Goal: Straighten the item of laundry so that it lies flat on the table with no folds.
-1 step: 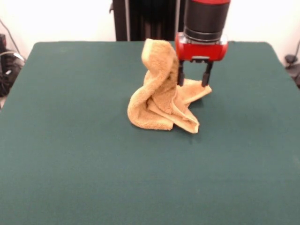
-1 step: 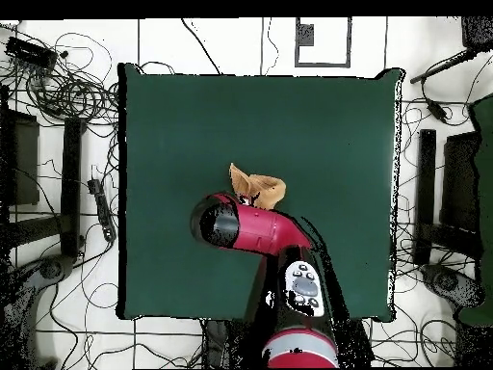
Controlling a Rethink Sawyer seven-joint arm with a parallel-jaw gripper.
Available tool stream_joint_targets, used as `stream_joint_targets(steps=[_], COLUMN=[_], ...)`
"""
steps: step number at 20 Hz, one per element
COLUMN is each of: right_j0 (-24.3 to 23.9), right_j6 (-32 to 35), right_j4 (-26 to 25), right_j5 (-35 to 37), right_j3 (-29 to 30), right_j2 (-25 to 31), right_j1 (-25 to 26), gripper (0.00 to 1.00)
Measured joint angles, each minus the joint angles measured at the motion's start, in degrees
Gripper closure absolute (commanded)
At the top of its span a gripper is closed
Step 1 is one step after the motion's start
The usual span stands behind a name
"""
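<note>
We read no text, label, brand, number or sign anywhere in either view; the arm's point(image 2: 274, 231) control pad shows only buttons, too small for us to make out any markings.

Towel bunched near the middle of the tabletop, arm over it

The arm point(image 2: 252, 229) reaches in from the tabletop's point(image 2: 173, 125) bottom edge, and its red and black end covers part of the towel point(image 2: 260, 186). The towel shows as a small crumpled orange heap with a pointed fold on its left, well apart from every edge. Cables point(image 2: 67, 87) lie on the floor beside the tabletop.
</note>
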Motion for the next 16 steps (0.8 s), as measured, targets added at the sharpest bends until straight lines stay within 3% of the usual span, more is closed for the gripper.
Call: stream_joint_targets(steps=[16], right_j0=[-7.92], right_j6=[0.00], right_j4=[-6.02], right_j5=[0.00], right_j3=[0.46], right_j2=[0.10], right_j1=[-0.07], gripper=[0.00])
